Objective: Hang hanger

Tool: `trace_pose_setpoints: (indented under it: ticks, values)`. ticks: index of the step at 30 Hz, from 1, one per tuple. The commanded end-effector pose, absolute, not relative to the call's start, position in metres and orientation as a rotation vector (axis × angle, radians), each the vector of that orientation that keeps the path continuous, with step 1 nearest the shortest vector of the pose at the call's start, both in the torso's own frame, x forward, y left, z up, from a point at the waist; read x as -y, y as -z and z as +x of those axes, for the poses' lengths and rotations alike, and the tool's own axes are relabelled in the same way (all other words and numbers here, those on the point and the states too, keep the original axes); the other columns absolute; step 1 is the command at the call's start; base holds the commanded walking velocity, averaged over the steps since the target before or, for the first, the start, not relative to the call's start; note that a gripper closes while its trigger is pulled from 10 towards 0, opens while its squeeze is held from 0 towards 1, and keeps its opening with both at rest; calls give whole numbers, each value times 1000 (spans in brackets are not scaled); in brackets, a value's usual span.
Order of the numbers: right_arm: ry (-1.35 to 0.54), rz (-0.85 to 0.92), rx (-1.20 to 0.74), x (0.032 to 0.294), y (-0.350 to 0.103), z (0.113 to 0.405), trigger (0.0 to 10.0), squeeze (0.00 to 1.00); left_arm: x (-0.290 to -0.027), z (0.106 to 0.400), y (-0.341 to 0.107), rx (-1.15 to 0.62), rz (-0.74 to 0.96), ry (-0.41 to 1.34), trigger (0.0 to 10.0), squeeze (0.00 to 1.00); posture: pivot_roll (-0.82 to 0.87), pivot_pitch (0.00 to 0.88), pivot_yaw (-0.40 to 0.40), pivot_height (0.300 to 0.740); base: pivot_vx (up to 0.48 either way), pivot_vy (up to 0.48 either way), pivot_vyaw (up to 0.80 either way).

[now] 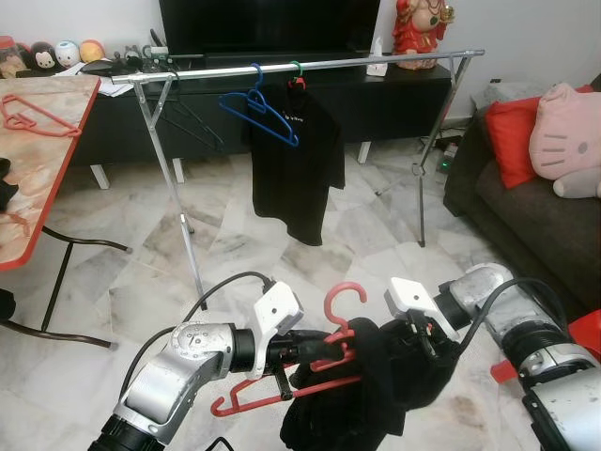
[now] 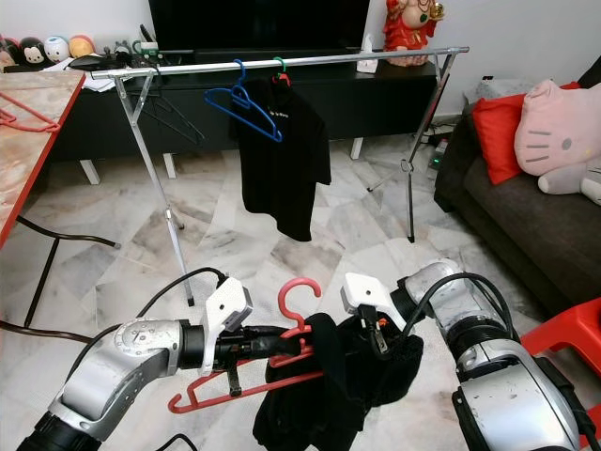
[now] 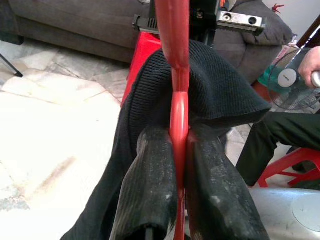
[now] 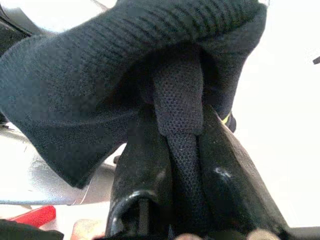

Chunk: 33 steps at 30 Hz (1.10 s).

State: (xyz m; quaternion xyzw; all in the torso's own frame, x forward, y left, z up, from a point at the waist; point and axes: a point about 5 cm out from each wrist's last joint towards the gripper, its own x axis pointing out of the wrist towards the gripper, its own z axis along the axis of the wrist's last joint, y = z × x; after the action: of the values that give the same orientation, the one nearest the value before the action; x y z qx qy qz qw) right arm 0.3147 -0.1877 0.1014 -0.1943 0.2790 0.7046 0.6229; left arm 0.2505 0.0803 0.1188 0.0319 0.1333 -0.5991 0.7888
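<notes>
Left hand (image 3: 179,165) pinches red hanger (image 1: 324,362); right hand (image 4: 182,150) apparently clamps shirt (image 1: 362,395).

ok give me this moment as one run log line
left hand: shut on red hanger | right hand: shut on black shirt | shirt partly on hanger | rack: ahead, not reached

Head stereo pair looking forward and down, sharing the clothes rail (image 1: 310,64), each wrist camera close along its own jaws, near black fabric (image 4: 125,60)
</notes>
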Motion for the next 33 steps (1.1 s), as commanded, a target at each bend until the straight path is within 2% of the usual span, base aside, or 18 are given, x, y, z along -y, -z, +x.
trace_pose_setpoints:
  ticks: [1,13,14,15,26,29,33]
  values:
    - [-1612,-435,-599,184,-107,319,0,0,-72,252,-135,-203,82,1328,10000,0,72,0,-95,716,0,0,0]
    - [-1626,-427,-603,183,-104,317,0,0,-69,253,-133,-210,108,1331,10000,0,70,0,-95,716,0,0,0]
    - [-1627,-427,-605,182,-103,316,0,0,-69,253,-133,-215,109,1333,10000,129,70,0,-95,716,0,0,0]
    - [-1630,-427,-608,182,-102,315,0,0,-69,252,-133,-219,107,1339,10000,1000,70,0,-95,716,0,0,0]
    - [-1617,-435,-637,188,-95,311,0,0,-71,243,-131,-250,91,1412,10000,1000,69,0,-98,716,0,0,0]
    - [-1588,-422,-635,192,-94,310,0,0,-79,249,-134,-231,105,1350,10000,1000,69,0,-101,716,0,0,0]
    - [-1474,-412,-633,205,-90,309,0,0,-104,266,-140,-184,119,1172,10000,1000,68,0,-102,716,0,0,0]
